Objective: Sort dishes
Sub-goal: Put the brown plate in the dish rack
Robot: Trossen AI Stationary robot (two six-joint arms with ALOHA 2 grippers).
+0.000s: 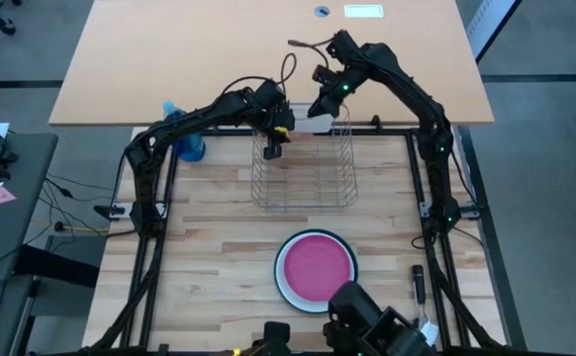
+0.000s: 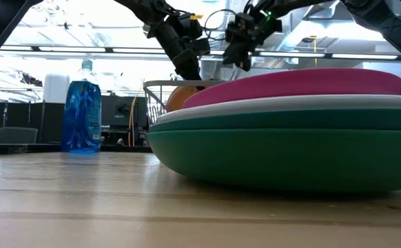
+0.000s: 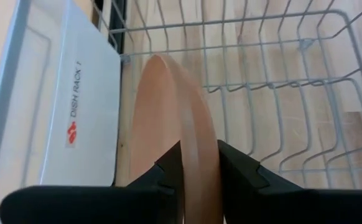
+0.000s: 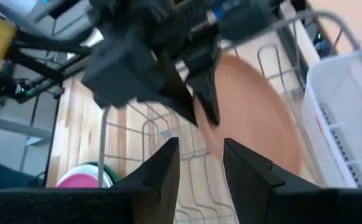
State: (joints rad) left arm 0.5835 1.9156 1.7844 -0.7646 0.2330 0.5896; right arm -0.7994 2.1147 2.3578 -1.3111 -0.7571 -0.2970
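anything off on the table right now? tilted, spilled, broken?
Nothing stands out. The left pincer holds the salmon-orange plate on edge inside the wire dish rack, the right pincer hovers open beside it, and the remaining plates sit stacked flat, no spills or damage.

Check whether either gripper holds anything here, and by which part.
The left gripper pinches the salmon-orange plate by its rim, upright in the dish rack. The right gripper is open, holding nothing.

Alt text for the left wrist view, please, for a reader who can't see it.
The left end effector is shut on the rim of a salmon-orange plate, held on edge inside the wire dish rack. A white tray labelled "DISH RACK 1" lies just inside the rack wall, and wooden table shows through the wires.
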